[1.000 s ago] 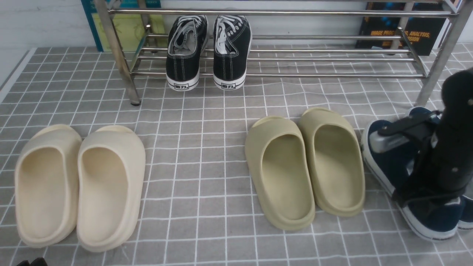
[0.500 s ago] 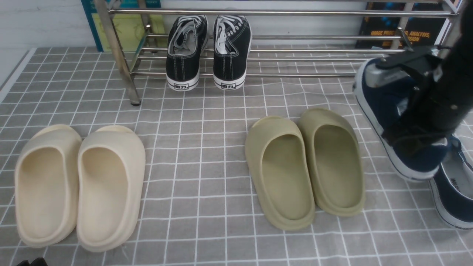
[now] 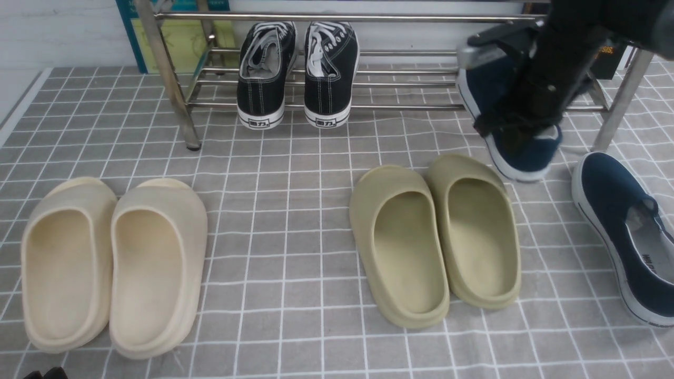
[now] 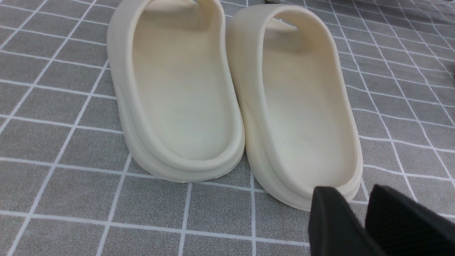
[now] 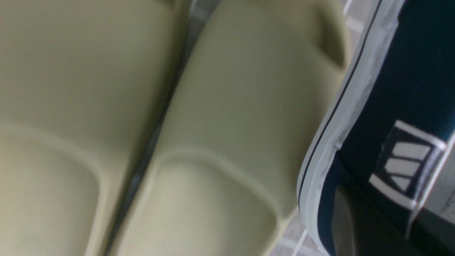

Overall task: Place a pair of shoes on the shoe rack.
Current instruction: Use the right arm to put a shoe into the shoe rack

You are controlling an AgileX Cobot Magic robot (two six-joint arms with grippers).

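Covering the table (image 3: 21,100) is a grey cloth (image 3: 295,221) with a white grid, slightly rippled toward the near edge. A white wall (image 3: 63,31) is running behind, with a blue-and-yellow book (image 3: 184,42) and a dark book (image 3: 611,52) leaning against it.

The shoe rack (image 3: 400,17) is standing along the far side, its shiny tubes running left to right. Black sneakers (image 3: 295,73) are sitting on its lower tubes, heels toward the camera. Cream slippers (image 3: 113,263) are lying near left and olive slippers (image 3: 437,237) in the middle, both pairs heels near.

The right tool (image 3: 518,118) is clamping the collar of the held navy shoe (image 3: 524,155), which is hanging off the cloth in front of the rack's right part. Its long axis is standing steep: the toe is pointing up and away toward the tubes, the heel is hanging low, and the white sole edge is facing left. Whether the toe is touching the rack cannot be told. The right wrist view is showing its white tab (image 5: 405,167) close above the olive pair.

The second navy shoe (image 3: 611,210) is lying sole-down at the right, near the rack's right leg. Its axis is running diagonally, toe far-left and heel near-right, partly cropped.

The left tool (image 4: 355,193) is hovering low by the heel of a cream slipper, fingers (image 4: 330,220) slightly apart and gripping nothing.
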